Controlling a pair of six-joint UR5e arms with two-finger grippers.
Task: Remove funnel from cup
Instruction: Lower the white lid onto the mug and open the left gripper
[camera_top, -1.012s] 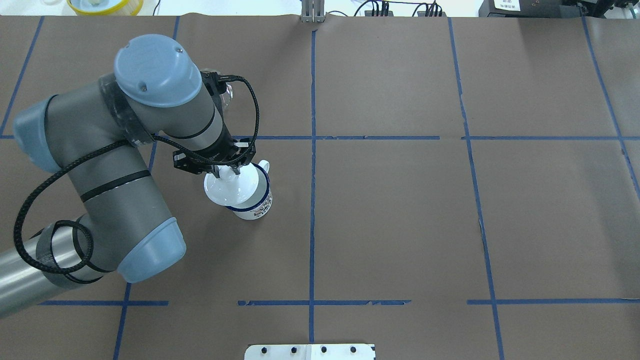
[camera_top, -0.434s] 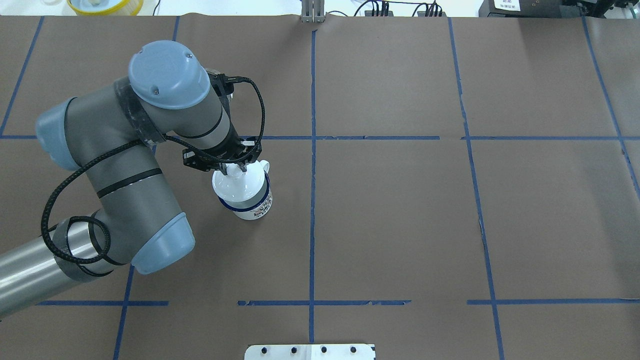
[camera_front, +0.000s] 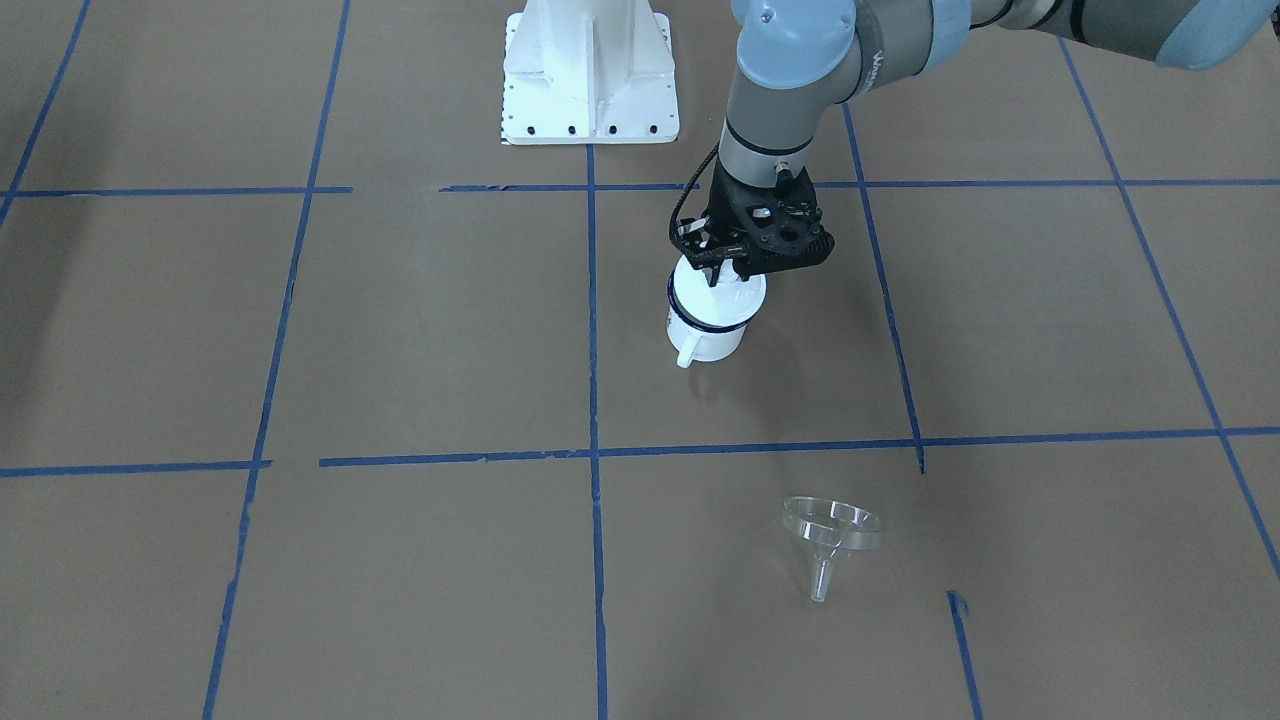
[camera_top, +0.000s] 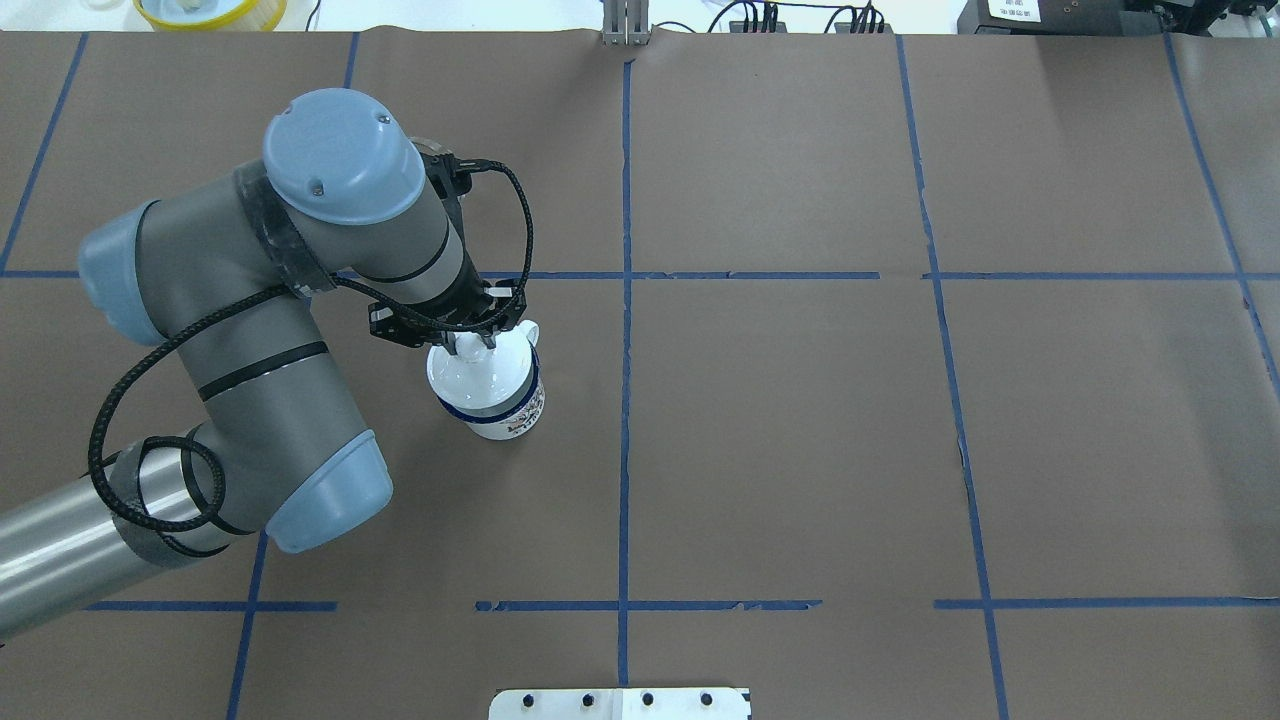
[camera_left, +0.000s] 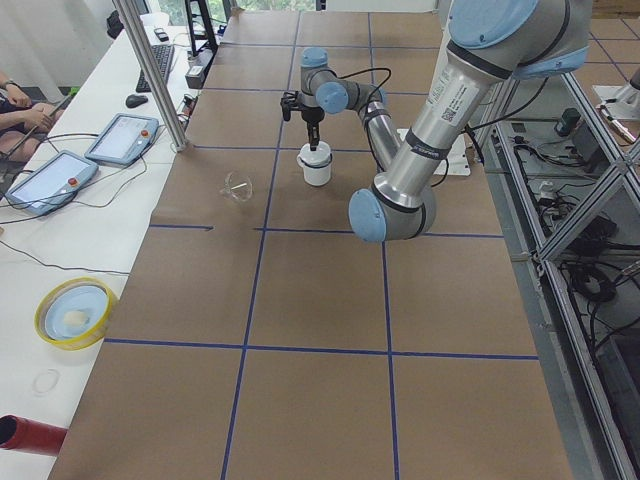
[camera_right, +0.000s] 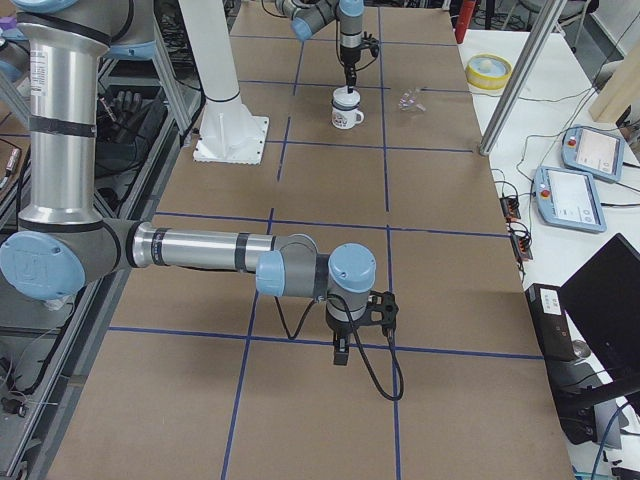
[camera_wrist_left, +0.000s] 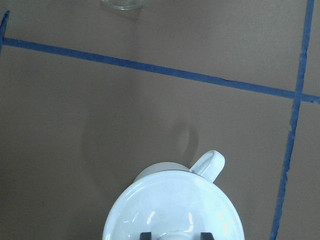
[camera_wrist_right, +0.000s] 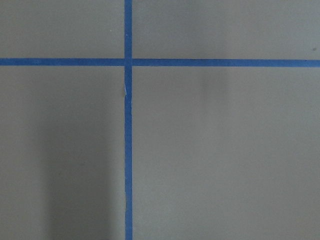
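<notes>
The cup (camera_top: 508, 405) is a white mug with a dark blue rim, standing left of the table's middle; it also shows in the front view (camera_front: 708, 335). My left gripper (camera_top: 468, 343) is shut on the knob of a round white lid (camera_top: 470, 378) held right at the cup's mouth; I cannot tell whether the lid touches the rim. The left wrist view shows the lid (camera_wrist_left: 175, 207) and the cup's handle (camera_wrist_left: 210, 165). The clear funnel (camera_front: 830, 535) lies on its side on the paper, apart from the cup. My right gripper (camera_right: 340, 350) hangs over bare paper; I cannot tell its state.
A yellow-rimmed bowl (camera_top: 210, 10) sits beyond the far left edge. The robot's white base plate (camera_front: 590, 70) is at the near edge. Tablets (camera_left: 120, 138) and a metal post (camera_left: 150, 70) stand on the operators' side. Blue tape lines cross the brown paper.
My left arm has moved down a little with the lid, and the lid now sits more squarely over the cup.
</notes>
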